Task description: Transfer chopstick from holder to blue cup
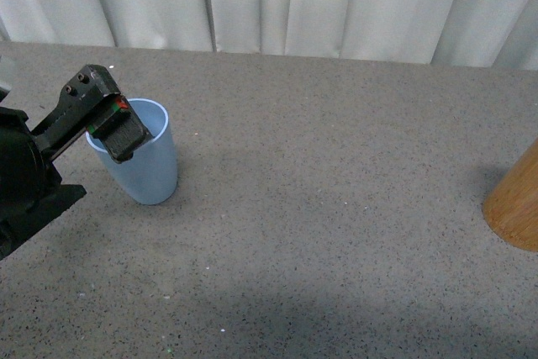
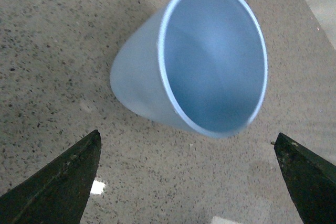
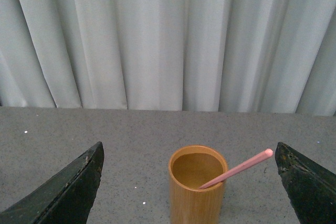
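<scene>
Chopstick [image 3: 237,170] leaned inside the holder [image 3: 195,209], with its thin end down in the wooden cylinder and its rounded thick end out over the rim. The right gripper [image 3: 189,146] was wide open and held nothing. The holder and the stick showed between its two fingers, and neither finger touched them. The left gripper [image 2: 187,138] was wide open too and also empty, and it hung by the rim of the blue cup [image 1: 155,172]. This cup stood upright and empty on the grey table [image 1: 336,208], well apart from the holder.
</scene>
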`<state>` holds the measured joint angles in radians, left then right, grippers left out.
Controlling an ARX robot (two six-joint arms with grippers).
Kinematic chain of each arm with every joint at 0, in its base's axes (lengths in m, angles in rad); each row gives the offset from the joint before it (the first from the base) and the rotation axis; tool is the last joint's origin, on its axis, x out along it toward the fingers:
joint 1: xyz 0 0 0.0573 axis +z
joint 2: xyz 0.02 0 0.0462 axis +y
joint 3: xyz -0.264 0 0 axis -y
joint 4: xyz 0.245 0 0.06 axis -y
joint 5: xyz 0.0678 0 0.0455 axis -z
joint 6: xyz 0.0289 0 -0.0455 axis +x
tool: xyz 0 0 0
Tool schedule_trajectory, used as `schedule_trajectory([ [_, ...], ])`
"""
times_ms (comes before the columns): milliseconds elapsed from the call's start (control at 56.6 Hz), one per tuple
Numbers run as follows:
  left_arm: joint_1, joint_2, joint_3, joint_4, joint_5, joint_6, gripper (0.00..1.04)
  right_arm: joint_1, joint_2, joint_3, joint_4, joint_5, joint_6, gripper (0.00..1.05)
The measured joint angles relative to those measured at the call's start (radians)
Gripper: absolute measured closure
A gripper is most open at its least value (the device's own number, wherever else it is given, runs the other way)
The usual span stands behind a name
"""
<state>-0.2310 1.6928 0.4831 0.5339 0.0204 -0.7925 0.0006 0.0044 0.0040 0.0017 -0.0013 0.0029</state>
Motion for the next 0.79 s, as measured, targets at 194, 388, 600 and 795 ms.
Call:
schedule_trajectory([
  [194,0.042,0.033,0.032,-0.003,-0.028,-0.022,0.07,0.000,0.000,0.000,0.000,0.000,0.000,0.10],
  [388,0.080,0.069,0.058,-0.011,-0.049,-0.028,0.07,0.000,0.000,0.000,0.000,0.000,0.000,0.10],
  [600,0.096,0.097,0.063,-0.013,-0.055,-0.029,0.07,0.000,0.000,0.000,0.000,0.000,0.000,0.10],
  [795,0.102,0.114,0.064,-0.011,-0.055,-0.029,0.07,0.000,0.000,0.000,0.000,0.000,0.000,0.10],
])
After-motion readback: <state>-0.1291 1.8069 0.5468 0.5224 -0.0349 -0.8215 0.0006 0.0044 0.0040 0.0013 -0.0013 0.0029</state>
